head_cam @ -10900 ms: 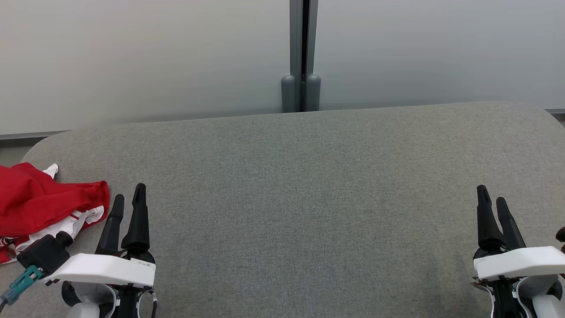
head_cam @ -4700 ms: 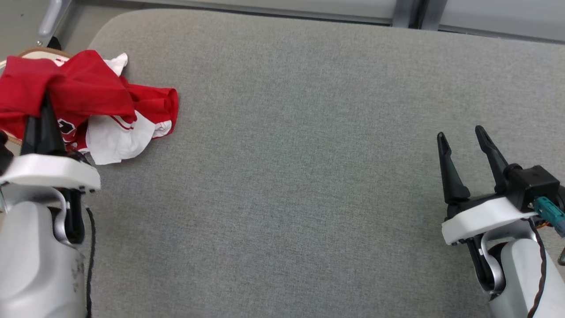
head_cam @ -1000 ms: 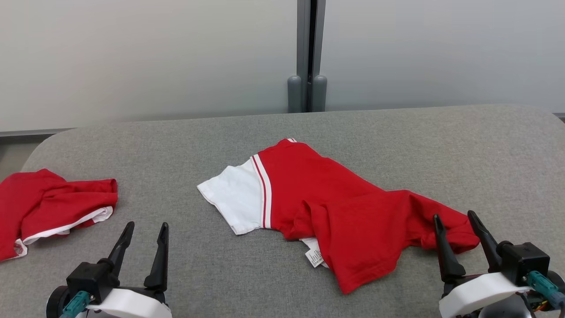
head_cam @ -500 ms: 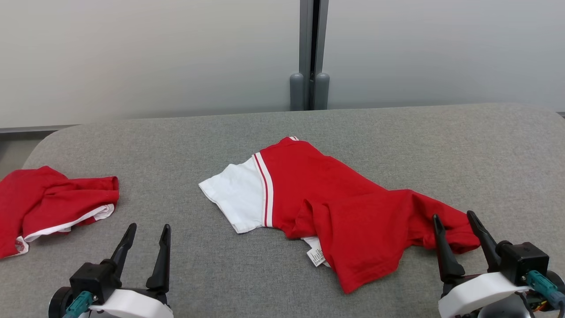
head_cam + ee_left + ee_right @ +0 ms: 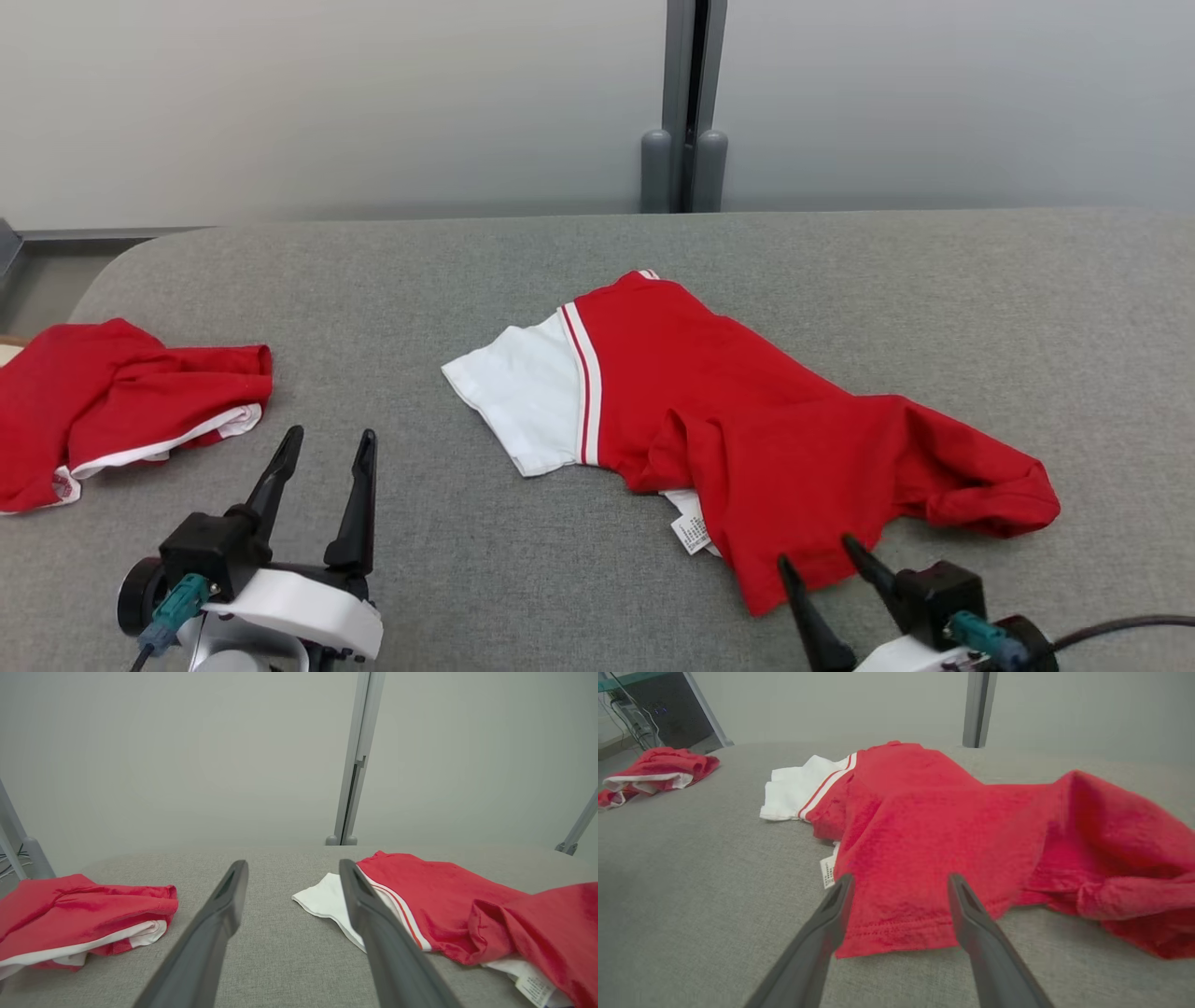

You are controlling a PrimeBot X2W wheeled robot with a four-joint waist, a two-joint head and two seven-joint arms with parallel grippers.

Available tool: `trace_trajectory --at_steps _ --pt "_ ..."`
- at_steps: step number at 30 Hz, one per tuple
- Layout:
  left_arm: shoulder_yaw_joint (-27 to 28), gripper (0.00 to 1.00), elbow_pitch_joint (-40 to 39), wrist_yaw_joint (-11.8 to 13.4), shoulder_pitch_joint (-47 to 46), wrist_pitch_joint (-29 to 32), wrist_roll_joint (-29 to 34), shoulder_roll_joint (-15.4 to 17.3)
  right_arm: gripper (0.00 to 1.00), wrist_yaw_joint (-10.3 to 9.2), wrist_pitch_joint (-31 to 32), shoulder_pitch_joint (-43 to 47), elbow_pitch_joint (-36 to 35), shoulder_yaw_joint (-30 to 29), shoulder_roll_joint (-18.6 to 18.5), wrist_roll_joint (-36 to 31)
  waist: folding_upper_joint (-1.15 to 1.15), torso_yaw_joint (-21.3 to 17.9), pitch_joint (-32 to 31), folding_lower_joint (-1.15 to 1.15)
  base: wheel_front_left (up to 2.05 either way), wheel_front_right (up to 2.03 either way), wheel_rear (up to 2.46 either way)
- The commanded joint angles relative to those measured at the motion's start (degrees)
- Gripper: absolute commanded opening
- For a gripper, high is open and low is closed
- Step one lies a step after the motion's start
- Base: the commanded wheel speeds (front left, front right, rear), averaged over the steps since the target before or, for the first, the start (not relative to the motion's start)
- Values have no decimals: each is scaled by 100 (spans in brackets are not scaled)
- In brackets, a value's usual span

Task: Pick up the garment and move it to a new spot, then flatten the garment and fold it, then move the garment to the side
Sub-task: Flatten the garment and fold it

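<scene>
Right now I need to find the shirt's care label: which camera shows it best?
The head view: the care label lies whole, poking from under the red shirt. The left wrist view catches it at the frame's lower corner; the right wrist view shows it obliquely.

Shirts: two, both red and white. Spread shirt at the centre of the frame, bunched shirt at the left edge. White sleeve: one, left of centre. Label: one, below centre. Table: one, grey, across the lower frame. Grippers: two, with left gripper at lower left and right gripper at lower right. Fingers: four, two per gripper. Teal plugs: two, one by each gripper. Post: one, upper centre. Caps at its foot: two, side by side. Wall panels: two, one on either side of the post.
</scene>
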Motion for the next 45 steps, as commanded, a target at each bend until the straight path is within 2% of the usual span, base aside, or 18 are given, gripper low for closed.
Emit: trace_trajectory --at_steps 1,4,9,10,11,13,16,22,31,39,45 --pt "-6 100 -10 -13 -145 -28 37 -2 100 -2 58 -52 136 135 -29 -7 0 126 146 0 0 0 0" --pt "-39 100 10 -57 -298 -28 84 -54 100 -2 84 -191 502 480 -46 -9 0 250 300 0 0 0 0" --pt "-37 100 17 -127 -483 -31 159 -141 100 -2 30 -472 1102 697 -65 -152 0 399 499 0 0 0 0" --pt "-19 100 15 -139 -510 -32 171 -157 74 -2 -9 -533 1182 693 -60 -165 0 414 527 0 0 0 0" --pt "3 100 7 -155 -527 -32 189 -172 43 -2 -48 -581 1257 686 -50 -168 0 422 550 0 0 0 0" --pt "40 100 0 -160 -535 -33 216 -210 0 -1 -156 -621 1327 639 -35 -113 0 427 583 0 0 0 0" --pt "89 100 -16 -181 -541 -33 251 -237 0 -1 -276 -661 1309 554 -22 -55 0 413 623 0 0 0 0" --pt "265 100 -61 -225 -525 -33 348 -278 0 -2 -578 -673 789 179 -28 38 0 255 687 0 0 0 0" --pt "422 100 -27 -304 -617 -34 480 -359 0 -2 -363 -675 -131 -887 -135 -60 0 34 742 0 0 0 0" --pt "451 100 -61 -399 -841 -34 573 -454 0 -2 -243 -1090 -36 -1680 -229 -63 0 93 1038 0 0 0 0" --pt "462 100 -97 -455 -1082 -34 649 -541 0 -2 -244 -1722 477 -1992 -425 18 0 203 1389 0 0 0 0"
